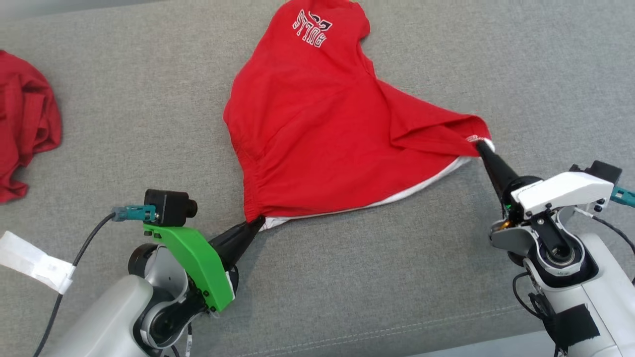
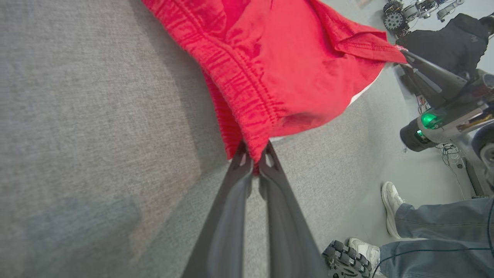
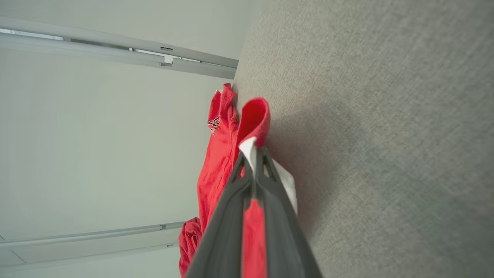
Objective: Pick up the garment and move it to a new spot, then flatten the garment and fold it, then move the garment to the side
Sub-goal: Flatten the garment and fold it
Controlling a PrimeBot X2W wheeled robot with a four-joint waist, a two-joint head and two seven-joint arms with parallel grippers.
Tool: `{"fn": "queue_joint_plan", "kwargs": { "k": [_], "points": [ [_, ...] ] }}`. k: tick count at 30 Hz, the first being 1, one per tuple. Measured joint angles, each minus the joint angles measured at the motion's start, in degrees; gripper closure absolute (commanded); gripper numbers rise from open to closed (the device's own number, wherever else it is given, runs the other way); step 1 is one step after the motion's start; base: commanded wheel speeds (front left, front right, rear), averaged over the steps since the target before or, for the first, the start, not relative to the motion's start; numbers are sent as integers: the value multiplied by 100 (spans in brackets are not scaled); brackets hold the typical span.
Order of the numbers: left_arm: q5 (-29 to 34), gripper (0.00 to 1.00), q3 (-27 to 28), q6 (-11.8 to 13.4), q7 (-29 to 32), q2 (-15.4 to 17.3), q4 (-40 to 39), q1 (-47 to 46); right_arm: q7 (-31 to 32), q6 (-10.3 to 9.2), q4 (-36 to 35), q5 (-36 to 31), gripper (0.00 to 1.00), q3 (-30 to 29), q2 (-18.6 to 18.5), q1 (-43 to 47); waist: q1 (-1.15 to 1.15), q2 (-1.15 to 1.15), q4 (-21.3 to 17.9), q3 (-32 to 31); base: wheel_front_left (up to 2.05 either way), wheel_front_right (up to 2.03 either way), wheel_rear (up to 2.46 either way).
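A red garment (image 1: 322, 134) with white lining and "BULLS" lettering hangs stretched between my two grippers above the grey padded surface (image 1: 149, 124). My left gripper (image 1: 257, 221) is shut on the elastic waistband corner at the garment's lower left; the left wrist view has the red waistband (image 2: 247, 96) pinched between the dark fingers (image 2: 227, 216). My right gripper (image 1: 480, 146) is shut on the right corner, where red and white cloth (image 3: 252, 127) folds over the fingertips (image 3: 270, 173). The far end with the lettering trails toward the back edge.
A second crumpled red garment (image 1: 25, 124) lies at the left edge of the surface. A strip of white tape (image 1: 34, 263) wraps the left arm's cable. In the left wrist view a person's shoes and jeans (image 2: 424, 227) stand on the floor beside the surface.
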Motion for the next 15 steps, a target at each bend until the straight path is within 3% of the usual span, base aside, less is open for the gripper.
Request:
{"fn": "queue_joint_plan", "kwargs": {
  "k": [5,14,15],
  "points": [
    [-71,100,-25,-16,412,274,-88,-3,275,-79,104,-145,100,309,-212,172,0,0,65,-105,0,0,0],
    [-277,100,-8,10,606,154,-267,-5,407,-125,304,-510,100,515,-387,190,0,0,55,-28,0,0,0],
    [-277,100,-8,10,606,154,-267,-5,407,-125,304,-510,94,515,-387,190,0,0,55,-28,0,0,0]
  ]
}}
